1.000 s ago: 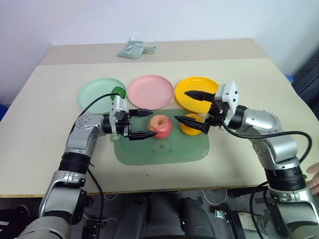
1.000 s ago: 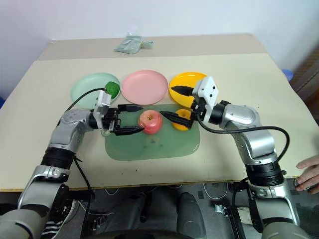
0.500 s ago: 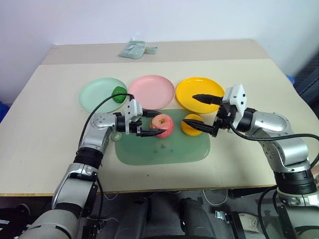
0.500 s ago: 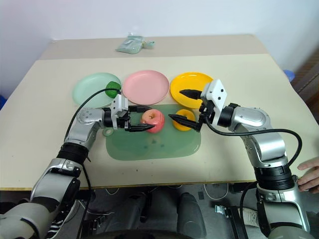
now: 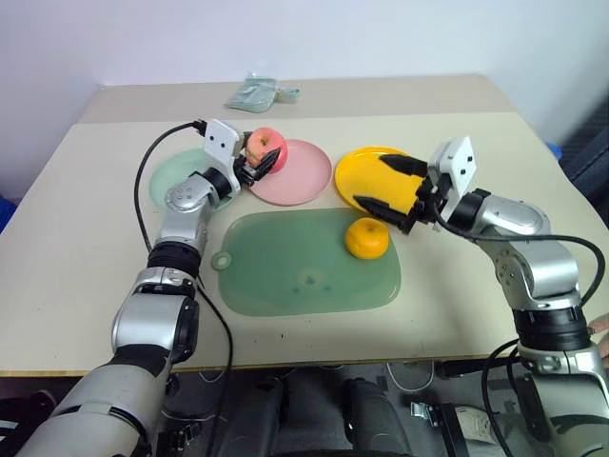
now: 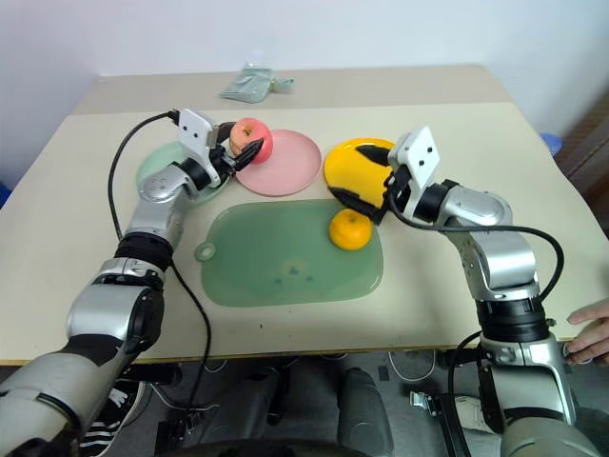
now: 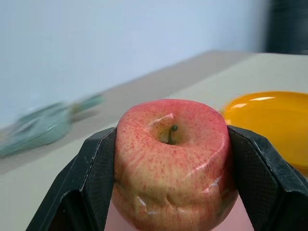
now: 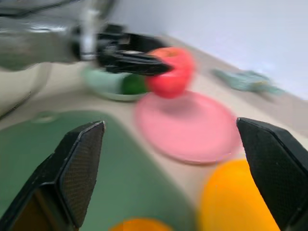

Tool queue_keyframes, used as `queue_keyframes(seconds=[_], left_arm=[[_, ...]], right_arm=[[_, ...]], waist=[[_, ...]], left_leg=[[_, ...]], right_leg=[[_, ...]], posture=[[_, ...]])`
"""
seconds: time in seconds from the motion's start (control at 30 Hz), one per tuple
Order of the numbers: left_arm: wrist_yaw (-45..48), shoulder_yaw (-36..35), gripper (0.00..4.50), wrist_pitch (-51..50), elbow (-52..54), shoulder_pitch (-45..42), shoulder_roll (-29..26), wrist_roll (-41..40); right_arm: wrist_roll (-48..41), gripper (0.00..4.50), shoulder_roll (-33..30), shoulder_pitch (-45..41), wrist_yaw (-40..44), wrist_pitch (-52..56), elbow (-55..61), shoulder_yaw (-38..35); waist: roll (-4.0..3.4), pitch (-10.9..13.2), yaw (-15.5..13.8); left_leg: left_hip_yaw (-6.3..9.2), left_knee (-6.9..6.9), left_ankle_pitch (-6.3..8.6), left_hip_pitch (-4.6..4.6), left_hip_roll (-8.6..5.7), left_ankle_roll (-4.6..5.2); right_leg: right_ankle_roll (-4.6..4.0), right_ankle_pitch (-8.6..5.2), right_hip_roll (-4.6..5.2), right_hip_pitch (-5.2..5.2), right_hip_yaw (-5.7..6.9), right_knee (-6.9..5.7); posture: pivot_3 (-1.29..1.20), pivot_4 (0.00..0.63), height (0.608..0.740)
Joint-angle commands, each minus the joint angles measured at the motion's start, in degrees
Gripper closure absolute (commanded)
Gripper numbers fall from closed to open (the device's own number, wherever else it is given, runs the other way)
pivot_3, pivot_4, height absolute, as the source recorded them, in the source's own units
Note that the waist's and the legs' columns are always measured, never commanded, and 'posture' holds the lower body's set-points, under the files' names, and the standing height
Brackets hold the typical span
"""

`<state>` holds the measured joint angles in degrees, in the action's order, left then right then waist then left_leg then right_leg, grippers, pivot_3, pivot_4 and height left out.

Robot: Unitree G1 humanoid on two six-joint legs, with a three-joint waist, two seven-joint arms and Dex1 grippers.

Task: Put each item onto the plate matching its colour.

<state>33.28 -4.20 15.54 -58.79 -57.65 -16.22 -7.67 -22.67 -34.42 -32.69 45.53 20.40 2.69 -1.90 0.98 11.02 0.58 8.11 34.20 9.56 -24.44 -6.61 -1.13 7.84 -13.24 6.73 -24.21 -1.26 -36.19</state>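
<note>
My left gripper [image 5: 261, 162] is shut on the pink-red apple [image 5: 269, 143] and holds it in the air above the left rim of the pink plate [image 5: 300, 179]. In the left wrist view the apple [image 7: 171, 159] sits stem-up between both black fingers [image 7: 91, 178]. The dark green fruit [image 8: 133, 84] lies on the mint green plate [image 5: 164, 176]. The orange [image 5: 366, 238] rests on the right part of the green mat [image 5: 285, 276]. My right gripper [image 5: 371, 181] is open with nothing in it, above the near edge of the yellow-orange plate [image 5: 366, 167], just beyond the orange.
A pale green packet [image 5: 255, 92] lies at the table's far edge. A person's hand [image 6: 590, 328] rests at the table's near right corner. The three plates stand in a row behind the mat.
My left gripper shut on the apple, lifted it off the mat and carried it back over the pink plate. My right gripper moved away from the orange toward the yellow-orange plate, still open.
</note>
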Motion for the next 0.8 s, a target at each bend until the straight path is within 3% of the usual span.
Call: queue_keyframes(seconds=[0.03,0.1,0.17,0.23,0.37,0.43,0.57,0.67,0.8], left_arm=[[-5.82,-0.71,1.54,2.15,-3.58,-3.85,0.93,1.84],[-6.55,-0.56,1.54,1.05,-5.80,-4.81,1.24,2.41],[-5.76,-0.37,0.60,0.49,-7.42,-5.38,1.84,2.68],[-5.76,-0.10,0.02,0.14,-8.27,-5.69,2.18,3.08],[-3.93,-1.08,0.02,1.98,-7.71,-6.39,2.21,2.43],[2.57,-3.21,0.02,2.17,-5.41,-6.19,2.26,-1.25],[22.57,-4.56,0.02,2.04,2.31,-2.90,1.09,-8.14],[42.81,-3.15,0.02,-4.23,15.86,5.10,-2.46,-15.96],[51.34,-2.56,0.02,-16.83,27.29,11.52,-6.86,-21.81]], right_arm=[[1.94,0.00,0.42,-1.13,-1.19,-2.62,-0.41,-0.91],[1.65,0.00,0.60,-0.97,-1.02,-2.34,0.13,-1.04],[1.67,0.00,0.56,-0.65,-1.11,-2.35,0.73,-1.26],[1.46,0.00,0.43,-0.22,-1.10,-2.21,1.40,-1.46],[0.84,0.00,0.39,0.63,-0.96,-2.09,2.46,-1.92],[0.44,0.00,-0.66,1.82,0.46,-0.95,3.53,-1.51],[0.37,0.00,-4.04,5.46,5.42,2.23,6.57,1.13],[-1.22,0.00,-4.94,6.40,7.39,7.68,7.58,2.82],[0.26,0.00,-4.43,5.30,6.87,10.62,4.94,4.63]], waist=[[0.00,0.00,-0.01],[0.01,0.00,0.13],[0.01,0.00,0.23],[0.01,0.00,0.24],[0.01,0.00,0.33],[0.01,0.00,0.30],[0.01,0.00,0.31],[-0.08,-0.04,1.02],[-0.09,-0.04,1.99]], left_leg=[[-0.02,0.00,0.00,-0.01,-0.01,0.00],[-0.07,-0.01,0.00,-0.04,-0.02,0.00],[-0.08,-0.01,0.00,-0.04,-0.02,0.00],[-0.09,-0.01,0.00,-0.04,-0.02,0.00],[-0.10,-0.01,0.00,-0.03,-0.02,0.00],[-0.11,-0.01,0.00,-0.04,-0.02,0.00],[-0.12,0.01,0.00,-0.05,-0.02,0.00],[-0.15,-0.02,0.01,-0.02,0.03,0.01],[-0.02,-0.03,0.01,0.02,0.11,0.02]], right_leg=[[0.01,0.01,0.00,0.00,0.02,0.00],[0.03,0.02,0.00,-0.03,0.02,0.00],[0.03,0.02,0.00,-0.02,0.02,-0.01],[0.03,0.02,-0.01,-0.02,0.02,-0.01],[0.03,0.02,-0.01,-0.02,0.02,-0.02],[0.03,0.02,-0.01,-0.02,0.02,-0.02],[0.03,0.02,-0.01,-0.01,0.03,-0.01],[0.02,0.02,-0.01,-0.01,-0.02,0.00],[-0.03,0.03,-0.07,-0.04,-0.05,-0.05]], posture=[[0.00,0.150,0.740],[0.00,0.150,0.740],[0.00,0.150,0.740],[0.00,0.150,0.740],[0.00,0.150,0.740],[0.00,0.150,0.740],[0.00,0.150,0.740],[0.00,0.150,0.740],[0.00,0.150,0.740]])
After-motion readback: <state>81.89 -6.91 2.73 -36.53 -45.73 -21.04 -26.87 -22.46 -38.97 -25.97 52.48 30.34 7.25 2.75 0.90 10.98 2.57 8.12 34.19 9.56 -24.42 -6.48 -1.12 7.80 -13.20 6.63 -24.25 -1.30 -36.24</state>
